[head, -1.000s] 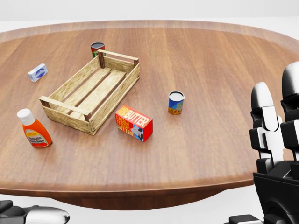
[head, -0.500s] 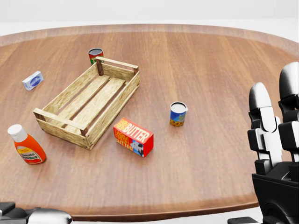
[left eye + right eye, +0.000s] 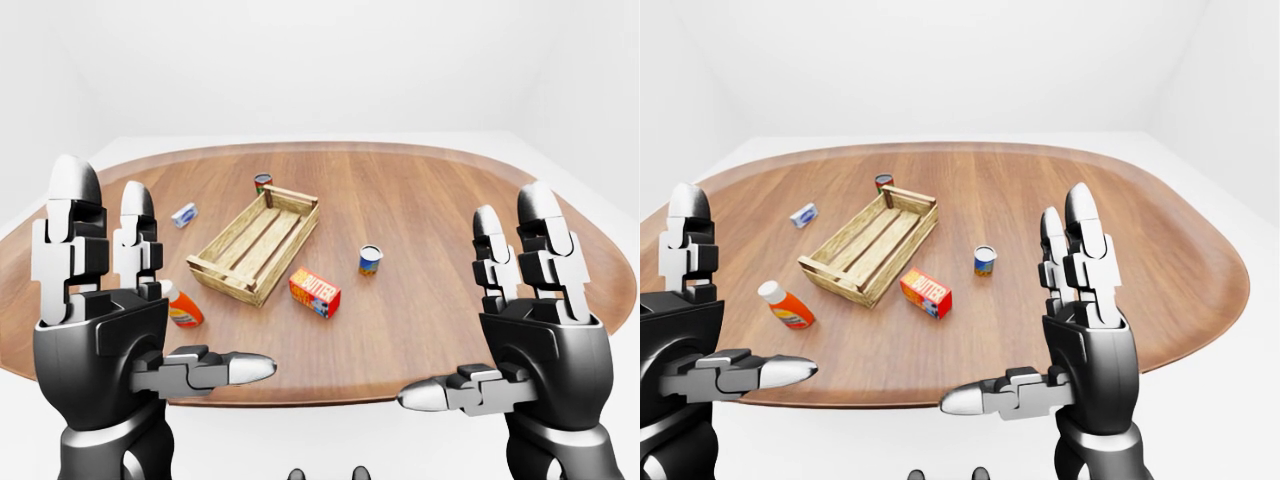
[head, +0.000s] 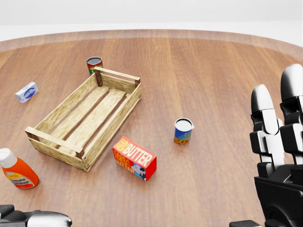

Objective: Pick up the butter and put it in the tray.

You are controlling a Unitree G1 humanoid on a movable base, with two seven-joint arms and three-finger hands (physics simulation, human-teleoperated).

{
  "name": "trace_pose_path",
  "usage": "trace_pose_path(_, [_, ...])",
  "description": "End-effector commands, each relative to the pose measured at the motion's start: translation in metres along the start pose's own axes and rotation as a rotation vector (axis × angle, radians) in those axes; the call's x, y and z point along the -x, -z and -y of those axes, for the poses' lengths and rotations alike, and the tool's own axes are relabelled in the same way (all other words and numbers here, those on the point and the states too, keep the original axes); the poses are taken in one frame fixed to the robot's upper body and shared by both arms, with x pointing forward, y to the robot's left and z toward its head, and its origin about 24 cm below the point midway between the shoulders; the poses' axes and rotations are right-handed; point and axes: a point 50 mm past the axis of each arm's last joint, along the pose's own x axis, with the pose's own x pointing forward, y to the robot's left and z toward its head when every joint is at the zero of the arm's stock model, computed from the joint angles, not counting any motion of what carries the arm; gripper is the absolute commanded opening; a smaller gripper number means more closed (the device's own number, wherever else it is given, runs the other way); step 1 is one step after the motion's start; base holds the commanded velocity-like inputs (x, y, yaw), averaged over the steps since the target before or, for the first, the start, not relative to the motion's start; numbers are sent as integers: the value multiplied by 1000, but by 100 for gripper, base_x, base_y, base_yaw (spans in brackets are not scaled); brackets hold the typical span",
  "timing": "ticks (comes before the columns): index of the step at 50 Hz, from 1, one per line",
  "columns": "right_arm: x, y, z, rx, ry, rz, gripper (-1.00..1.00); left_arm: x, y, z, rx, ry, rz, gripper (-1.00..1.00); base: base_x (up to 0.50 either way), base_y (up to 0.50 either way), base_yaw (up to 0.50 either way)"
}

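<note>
In the left-eye view, the left hand [image 3: 120,320] and the right hand [image 3: 520,330] are both raised with fingers spread wide and thumbs pointing inward, and neither holds anything. The butter [image 3: 315,292] lies on the table [image 3: 430,200], well beyond both hands and between them, touching nothing and just beside the near long wall of the tray [image 3: 255,245].

In the head view, the butter box rests on a broad face, angled to the tray wall, with a small gap between them. A blue can [image 4: 182,131] stands on the right hand's side of it, apart. The reach has not begun. It would go best from the right hand, lowered over the box, fingers closing across its narrow width, clear of the can.

In the right-eye view, an orange bottle [image 3: 786,305] stands beyond the left hand, away from the lift path into the tray.
</note>
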Motion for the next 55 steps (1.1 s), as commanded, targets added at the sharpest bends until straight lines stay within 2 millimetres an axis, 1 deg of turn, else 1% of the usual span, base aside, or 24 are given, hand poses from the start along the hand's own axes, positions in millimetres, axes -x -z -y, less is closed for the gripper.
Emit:
trace_pose_path(1, [-6,21,-1,1,1,-59,100,-6,27,0,17,-31,-81,100,23,0,0])
trace_pose_path(40, [-6,22,0,9,11,-62,100,-7,25,0,20,-35,-71,100,23,0,0])
trace_pose_path(47, [-6,23,-1,11,11,-70,100,-7,25,0,21,-35,-74,100,0,0,0])
trace_pose_path(49, [-6,24,-1,41,-1,-77,100,-7,25,0,21,-34,-75,100,0,0,0])
trace_pose_path(52, [-6,25,-1,41,0,-77,100,-7,25,0,22,-34,-74,100,0,0,0])
trace_pose_path(53, [-5,27,-1,83,4,-93,100,-7,25,0,22,-34,-74,100,0,0,0])
trace_pose_path(55, [-5,27,-2,76,-4,-92,100,-7,25,0,22,-34,-73,100,0,0,0])
